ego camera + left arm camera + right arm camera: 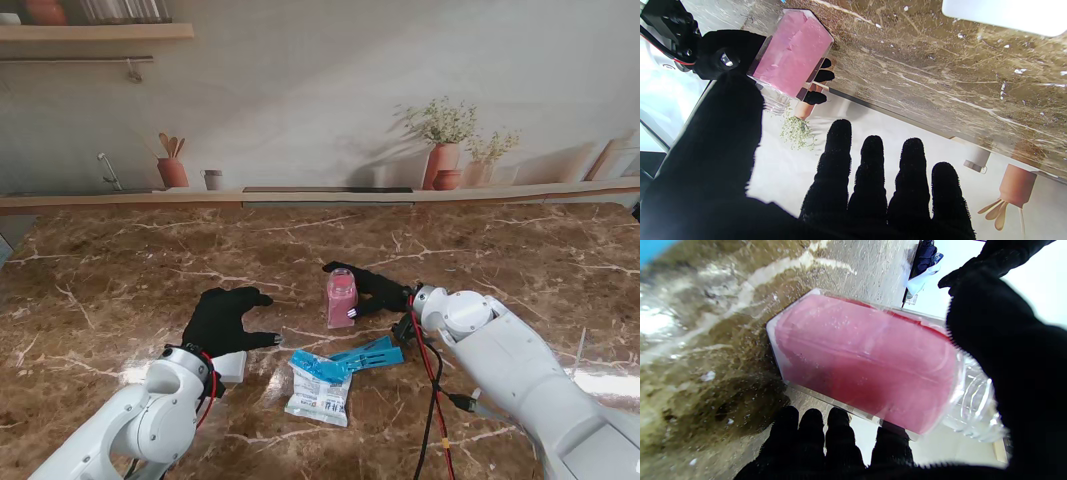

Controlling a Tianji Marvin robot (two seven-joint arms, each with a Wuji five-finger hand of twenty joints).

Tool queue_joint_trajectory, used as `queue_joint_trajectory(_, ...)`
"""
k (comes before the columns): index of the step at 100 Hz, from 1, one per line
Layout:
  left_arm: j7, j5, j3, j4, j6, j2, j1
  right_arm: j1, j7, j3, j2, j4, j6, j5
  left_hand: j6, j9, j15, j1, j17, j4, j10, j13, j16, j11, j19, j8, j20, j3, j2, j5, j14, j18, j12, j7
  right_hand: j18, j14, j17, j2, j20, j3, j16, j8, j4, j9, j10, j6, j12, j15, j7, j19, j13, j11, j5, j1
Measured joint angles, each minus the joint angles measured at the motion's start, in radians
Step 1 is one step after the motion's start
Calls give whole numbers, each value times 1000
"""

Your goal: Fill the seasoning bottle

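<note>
Stand view: right robot hand [375,288] open around the upright bottle [341,299] mid-table [120,260]; left robot hand [222,318] spread, empty, to its left; packet [320,388] nearer me.
Left wrist: bottle [791,56] beyond the fingers [836,166].
Right wrist: bottle [867,363] in the open hand.

The left hand [740,186] is spread, its four fingers [836,166] apart and holding nothing. Beyond them the bottle [791,55], full of pink, stands on the marble bench [940,66]. The right hand [726,53] is open around it, fingertips [815,97] showing on its far side.
</note>
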Motion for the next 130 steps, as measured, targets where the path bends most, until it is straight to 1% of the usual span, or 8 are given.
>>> queue_joint_trajectory(34,-4,8,-1,-4,13,1,0,65,53,-8,-73,166,-65,29,0,0,0,0,0,0,0,0,0,0,-13,0,1,0,0,0,-1,-1,0,0,-68,-63,-13,6,2,-10,0,0,0,0,-15,-34,0,-23,30,-1,-10,-1,101,37)
queue_joint_trajectory(57,-5,9,-3,-7,17,1,1,89,107,10,-101,224,-78,32,0,0,0,0,0,0,0,0,0,0,-35,0,10,0,0,0,-1,-2,0,0,-85,-81,-29,36,2,-37,0,1,0,-1,-25,-81,0,-65,97,-38,-23,-18,210,65)
queue_joint_trajectory(60,-5,9,-4,-8,18,1,1,90,111,13,-104,229,-78,32,0,0,0,0,0,0,0,0,0,0,-37,0,11,0,0,0,-1,-4,0,0,-87,-83,-33,46,2,-48,0,4,0,-1,-26,-96,0,-72,119,-39,-23,-27,222,97)
queue_joint_trajectory(71,-4,7,-6,-8,22,1,2,96,131,14,-110,240,-78,33,0,0,0,0,0,0,0,0,0,0,-49,0,11,0,0,0,-1,-4,0,0,-98,-95,-47,60,2,-81,0,28,0,-1,-41,-132,0,-93,215,-64,-26,-39,349,129)
queue_joint_trajectory(86,5,10,-13,-8,23,0,6,102,144,5,-112,244,-75,32,0,4,0,0,0,0,0,0,0,0,-53,0,12,0,0,0,-1,-8,0,0,-111,-112,-54,62,3,-140,-11,23,0,0,-68,-151,0,-102,239,-78,-34,-29,459,164)
queue_joint_trajectory(103,9,11,-16,-8,23,0,10,102,126,-20,-105,224,-59,26,0,4,0,0,0,0,0,0,0,0,-63,0,23,0,0,0,-1,-9,0,0,-133,-137,-54,62,6,-177,-11,-13,0,11,-89,-177,-22,-102,280,-79,-34,37,491,166)
queue_joint_trajectory(117,12,11,-16,-8,23,0,11,105,127,-21,-107,226,-55,15,0,4,0,0,0,0,0,0,0,0,-63,0,26,0,0,0,-1,-9,0,0,-143,-148,-54,62,6,-181,-13,-42,0,11,-92,-180,-46,-102,282,-79,-34,37,492,166)
queue_joint_trajectory(130,16,10,-16,-8,23,0,11,118,136,-19,-118,251,-60,2,0,4,0,0,0,0,0,0,0,0,-63,0,35,0,0,0,-1,-9,0,0,-162,-170,-54,62,7,-181,-23,-49,0,11,-112,-193,-48,-103,286,-79,-34,37,492,166)
